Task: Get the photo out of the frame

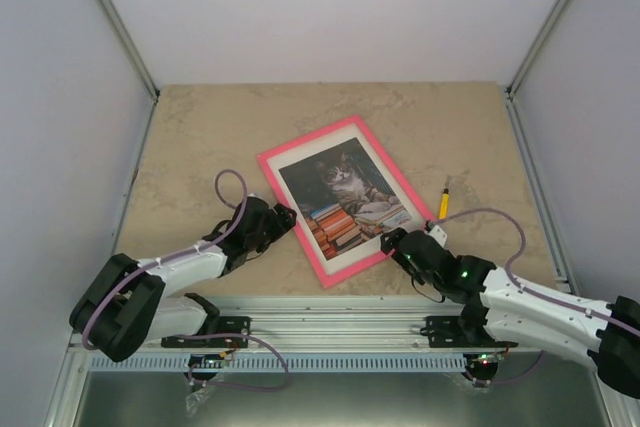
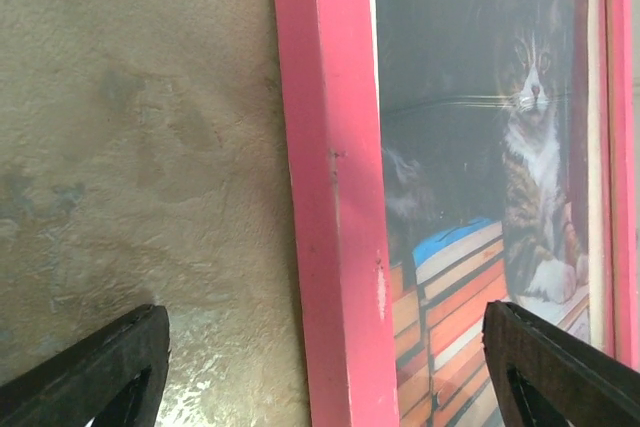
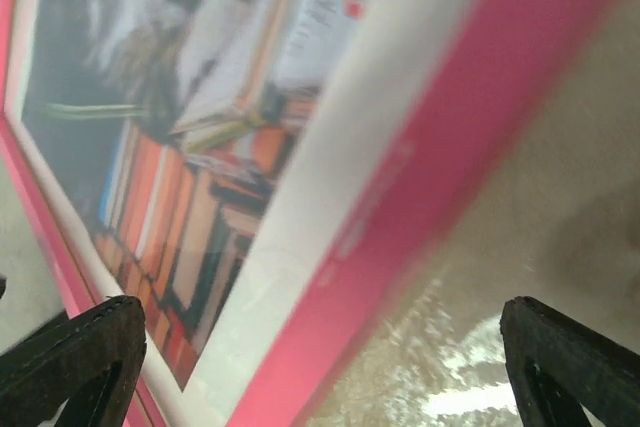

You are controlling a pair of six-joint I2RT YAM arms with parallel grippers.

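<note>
The pink frame (image 1: 272, 169) lies face up on the table, turned at an angle. The photo (image 1: 345, 197) of a tabby cat among orange and blue books sits inside it behind a white border. My left gripper (image 1: 287, 217) is open at the frame's left long edge; its wrist view shows that pink edge (image 2: 335, 227) between the spread fingers (image 2: 105, 367). My right gripper (image 1: 392, 244) is open at the frame's near right corner; its wrist view shows the pink edge (image 3: 420, 217), the white border and the photo (image 3: 190, 177) between its fingers (image 3: 85, 352).
A small yellow and black tool (image 1: 444, 203) lies on the table right of the frame, close to the right arm. Grey walls close in the table on the left, back and right. A metal rail (image 1: 330, 332) runs along the near edge.
</note>
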